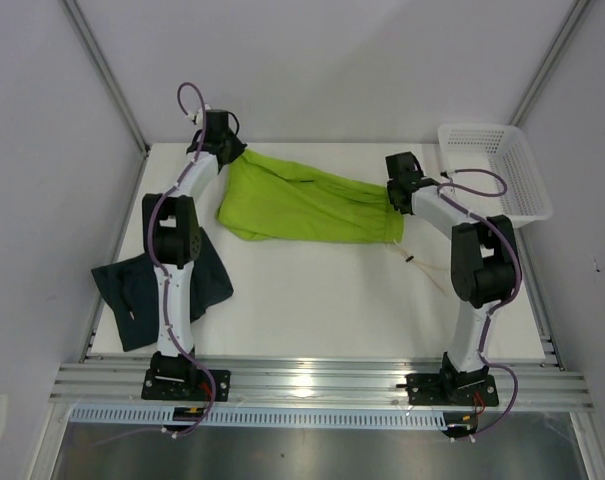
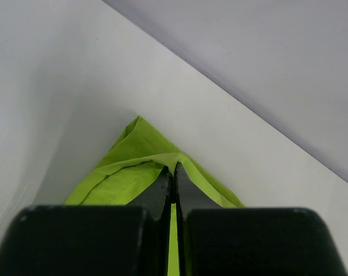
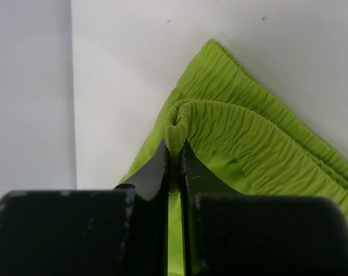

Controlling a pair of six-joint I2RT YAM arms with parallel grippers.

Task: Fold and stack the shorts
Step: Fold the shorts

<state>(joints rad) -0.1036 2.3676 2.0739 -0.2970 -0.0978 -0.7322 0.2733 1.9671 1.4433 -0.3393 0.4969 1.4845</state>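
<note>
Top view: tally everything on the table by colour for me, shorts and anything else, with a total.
green shorts: 1
dark navy shorts: 1
white basket: 1
Total: 3

Lime green shorts (image 1: 302, 205) – navy shorts (image 1: 132, 290) – white basket (image 1: 494, 165).

Reaches far forward with the left arm (image 1: 177, 235), elbow raised, wrist stretched toward the back left. Pinches a fold of the lime green shorts (image 1: 302, 205) in the left end effector (image 2: 172, 172), jaws pressed together. Bends the right arm (image 1: 482, 260) sharply at the elbow, forearm angled inward and to the left. Clamps the right end effector (image 3: 174, 152) on the gathered waistband (image 3: 248, 138), jaws apparently almost touching.
</note>
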